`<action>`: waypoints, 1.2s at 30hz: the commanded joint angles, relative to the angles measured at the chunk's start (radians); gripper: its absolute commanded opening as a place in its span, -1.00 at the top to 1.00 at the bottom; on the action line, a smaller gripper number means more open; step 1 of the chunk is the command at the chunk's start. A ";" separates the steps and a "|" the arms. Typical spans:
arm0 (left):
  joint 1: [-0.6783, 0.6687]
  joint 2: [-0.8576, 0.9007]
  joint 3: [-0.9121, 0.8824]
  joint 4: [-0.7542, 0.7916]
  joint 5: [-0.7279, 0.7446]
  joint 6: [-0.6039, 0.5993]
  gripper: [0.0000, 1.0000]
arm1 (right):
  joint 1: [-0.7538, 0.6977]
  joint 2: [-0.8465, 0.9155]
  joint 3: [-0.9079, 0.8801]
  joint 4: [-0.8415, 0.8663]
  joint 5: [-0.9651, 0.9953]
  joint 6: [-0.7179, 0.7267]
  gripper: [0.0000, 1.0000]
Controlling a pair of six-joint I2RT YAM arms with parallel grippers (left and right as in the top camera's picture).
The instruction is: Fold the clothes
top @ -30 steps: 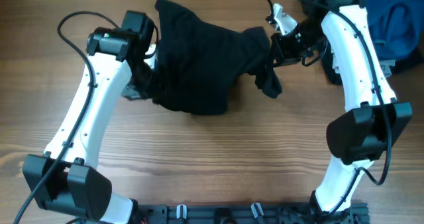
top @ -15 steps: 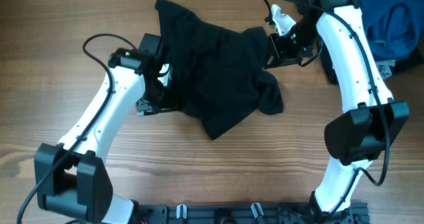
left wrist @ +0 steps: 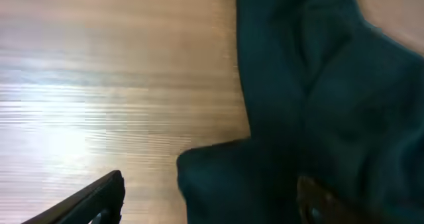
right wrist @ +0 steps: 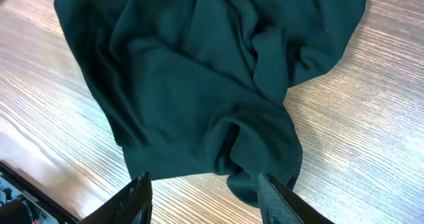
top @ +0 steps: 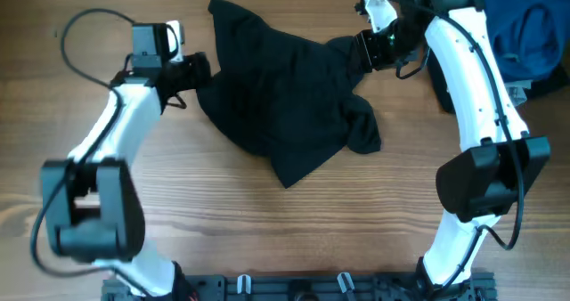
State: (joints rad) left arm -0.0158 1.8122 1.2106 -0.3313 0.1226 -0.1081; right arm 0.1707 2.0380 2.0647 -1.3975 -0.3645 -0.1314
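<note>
The clothes (top: pixel 285 96) are one black, wrinkled garment lying loose on the wooden table, with a folded lobe at its right side (top: pixel 363 127). In the overhead view my left gripper (top: pixel 198 69) sits at the garment's left edge. Its fingers stand wide apart in the left wrist view (left wrist: pixel 209 201), with the dark cloth (left wrist: pixel 318 98) below and nothing pinched. My right gripper (top: pixel 354 53) is at the garment's upper right corner. It is open too (right wrist: pixel 207 197), and the cloth (right wrist: pixel 199 85) lies on the table past its fingertips.
A bright blue garment (top: pixel 525 25) is heaped at the back right, behind the right arm. A black rail (top: pixel 338 288) runs along the table's front edge. Bare wood (top: pixel 267 230) lies in front of the black garment.
Both grippers have opened and let go of the garment, which has dropped and spread toward the front. The left arm has swung back and to the left.
</note>
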 commanded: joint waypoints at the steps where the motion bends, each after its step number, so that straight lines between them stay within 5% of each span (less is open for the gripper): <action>1: 0.003 0.119 0.000 0.032 0.039 0.053 -0.62 | 0.001 -0.024 0.001 0.001 0.006 0.001 -0.04; 7: 0.003 0.190 0.000 0.064 0.097 0.052 -0.55 | 0.001 -0.024 0.001 -0.001 0.006 0.003 -0.04; 9: 0.003 0.191 0.000 0.075 0.148 0.049 -0.06 | 0.001 -0.024 0.001 0.000 0.006 0.003 -0.04; 10: 0.003 0.191 0.000 0.077 0.169 0.044 0.51 | 0.001 -0.024 0.001 0.000 0.006 0.003 -0.04; 12: 0.003 0.191 0.000 0.073 0.177 0.017 0.92 | 0.001 -0.024 0.001 0.000 0.006 0.003 -0.04; 19: 0.052 0.071 0.034 -0.063 0.156 -0.031 0.92 | 0.001 -0.024 0.001 0.000 0.006 0.003 -0.06; 24: 0.155 -0.235 0.039 -0.329 -0.105 -0.065 0.92 | 0.001 -0.024 0.001 0.006 0.006 0.003 -0.10; 28: 0.200 -0.293 0.039 -0.505 -0.136 -0.064 0.92 | 0.001 -0.024 0.001 0.016 0.006 0.003 -0.11; 36: 0.202 -0.288 0.034 -0.616 -0.140 -0.064 0.06 | 0.001 -0.024 0.001 0.019 0.006 0.001 -0.19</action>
State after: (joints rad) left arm 0.1799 1.5219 1.2446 -0.9436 -0.0032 -0.1738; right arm 0.1707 2.0380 2.0651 -1.3834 -0.3645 -0.1314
